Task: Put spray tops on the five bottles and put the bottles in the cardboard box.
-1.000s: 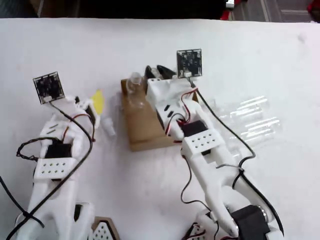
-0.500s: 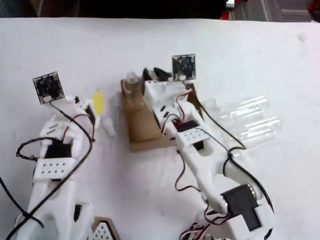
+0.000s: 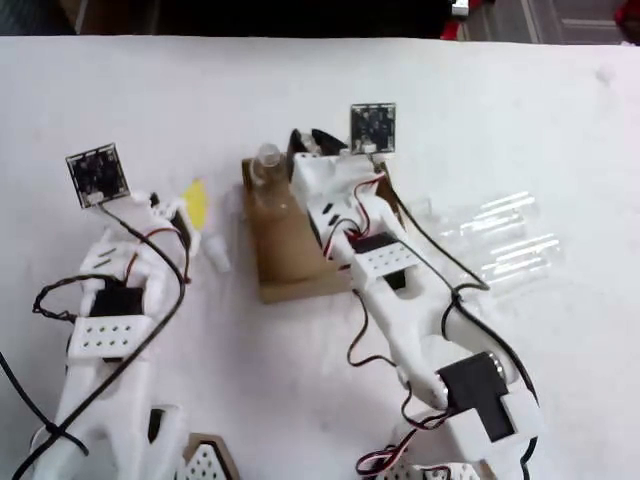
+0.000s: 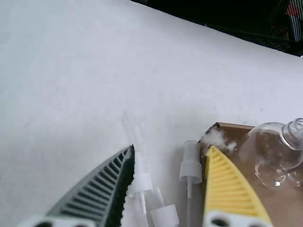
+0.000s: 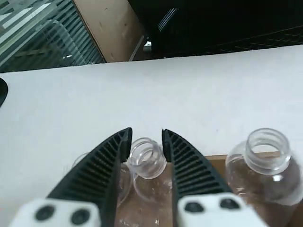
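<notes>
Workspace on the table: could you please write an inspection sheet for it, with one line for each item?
Surface: white table, no spill visible.
Job's things: cardboard box holds three uncapped bottles, the gripped bottle and a free bottle on each side of it; more clear bottles lie on the table beside the box; spray tops lie loose on the table.
Clutter: nothing seen.
Grippers: left gripper open over the spray tops; right gripper shut on the gripped bottle's neck.
Cables: wires run along both arms.
Surroundings: dark room beyond the table's far edge; a brown board stands behind.
</notes>
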You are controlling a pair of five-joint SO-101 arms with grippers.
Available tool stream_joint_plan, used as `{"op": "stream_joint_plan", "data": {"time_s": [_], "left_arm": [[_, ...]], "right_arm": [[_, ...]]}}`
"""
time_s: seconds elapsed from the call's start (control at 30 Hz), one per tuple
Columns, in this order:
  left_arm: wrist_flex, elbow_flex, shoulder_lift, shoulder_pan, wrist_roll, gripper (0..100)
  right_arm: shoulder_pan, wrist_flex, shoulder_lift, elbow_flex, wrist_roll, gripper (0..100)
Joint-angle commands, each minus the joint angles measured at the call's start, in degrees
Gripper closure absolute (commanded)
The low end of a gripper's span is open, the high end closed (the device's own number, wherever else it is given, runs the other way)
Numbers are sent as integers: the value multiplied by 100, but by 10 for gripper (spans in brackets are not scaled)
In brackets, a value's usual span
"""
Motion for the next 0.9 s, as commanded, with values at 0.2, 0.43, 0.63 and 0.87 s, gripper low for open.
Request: {"op": "stream_joint_plan", "data": {"time_s": [0.2,0.43,0.63,0.87], "left_arm": [[-158,-44,-31,-40,18,773],[-158,-44,-31,-40,18,773],[-158,-44,-31,-40,18,773],[-158,-44,-31,-40,18,773]], "right_arm": [[92,-119,4,-325,-220,953],[84,-101,22,-308,-237,952],[84,-92,22,-299,-220,866],[57,-92,-22,-246,-220,839]]}}
